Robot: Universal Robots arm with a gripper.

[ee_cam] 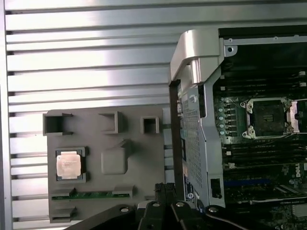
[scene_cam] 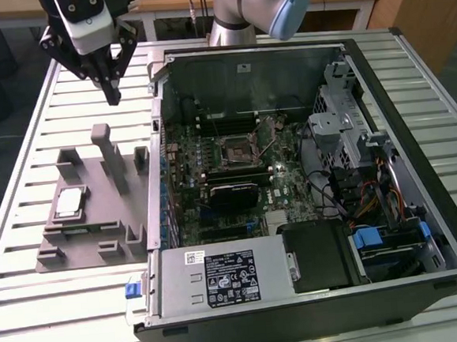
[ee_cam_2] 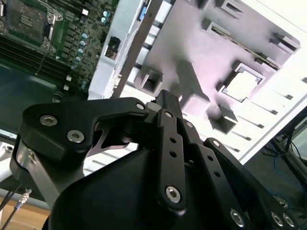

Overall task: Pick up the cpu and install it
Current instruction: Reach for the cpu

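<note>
Exterior view: the cpu (scene_cam: 69, 202) lies flat in a square recess of the grey holder tray (scene_cam: 100, 244) on the slatted bench (scene_cam: 57, 311) (scene_cam: 427, 124), at the exterior view's left of the open computer case. The fingers (scene_cam: 111, 91) hang raised and well apart from the cpu, past the tray's far edge, pressed together and holding nothing. The motherboard's socket (scene_cam: 233, 149) lies inside the case.

My gripper (ee_cam: 165, 188) is cut off at pic edge in first wrist view. In second wrist view it hides pt of grey tray (ee_cam_2: 192, 43); cpu (ee_cam_2: 242, 82) there glare-washed, top detail can't tell.
</note>
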